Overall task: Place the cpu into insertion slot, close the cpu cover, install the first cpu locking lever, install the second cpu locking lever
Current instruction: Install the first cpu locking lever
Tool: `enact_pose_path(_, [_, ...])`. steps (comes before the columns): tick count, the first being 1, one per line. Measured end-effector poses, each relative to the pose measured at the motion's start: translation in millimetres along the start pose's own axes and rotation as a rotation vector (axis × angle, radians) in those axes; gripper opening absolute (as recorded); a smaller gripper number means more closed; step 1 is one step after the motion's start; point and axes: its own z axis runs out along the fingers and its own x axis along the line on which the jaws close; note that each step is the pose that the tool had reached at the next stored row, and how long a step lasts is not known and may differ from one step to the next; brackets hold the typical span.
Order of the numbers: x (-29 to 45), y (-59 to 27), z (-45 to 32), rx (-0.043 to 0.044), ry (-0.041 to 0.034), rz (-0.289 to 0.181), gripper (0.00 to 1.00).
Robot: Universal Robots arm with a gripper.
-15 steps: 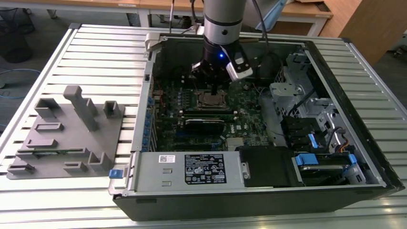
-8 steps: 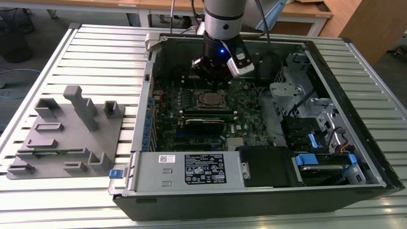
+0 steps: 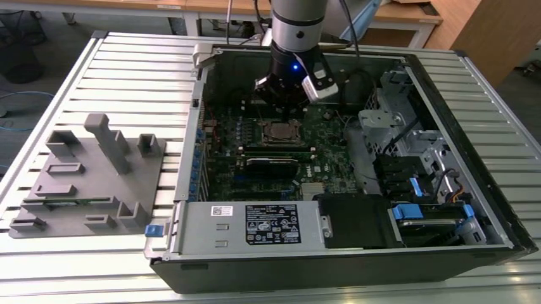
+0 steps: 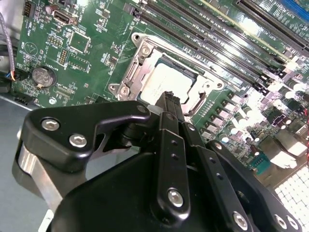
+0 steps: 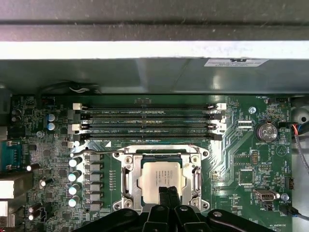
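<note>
Print on power supply [image 3: 194,223] label [image 3: 272,223] too small to read.

The table [image 3: 127,69] is evenly lit; the case [image 3: 338,272] interior is shadowed. Glare is thrown off the cpu [image 4: 166,79] and memory slots [image 4: 227,43].

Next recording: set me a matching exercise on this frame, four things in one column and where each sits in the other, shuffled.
Things:
1. cpu
2. cpu cover
3. gripper
4. grey fixture

Places:
a. on the slatted table, at the exterior view's left
b. silver frame lying flat around the chip
c. seated in the insertion slot, pale top up
d. black, its tip at the chip's edge

Pairs: 1-c, 2-b, 3-d, 4-a
</note>
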Motion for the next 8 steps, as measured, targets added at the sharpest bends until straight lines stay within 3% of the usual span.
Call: enact_pose_path(8, [6.1, -0.1, -0.1, 0.0002, 0.0001, 0.000, 0.11])
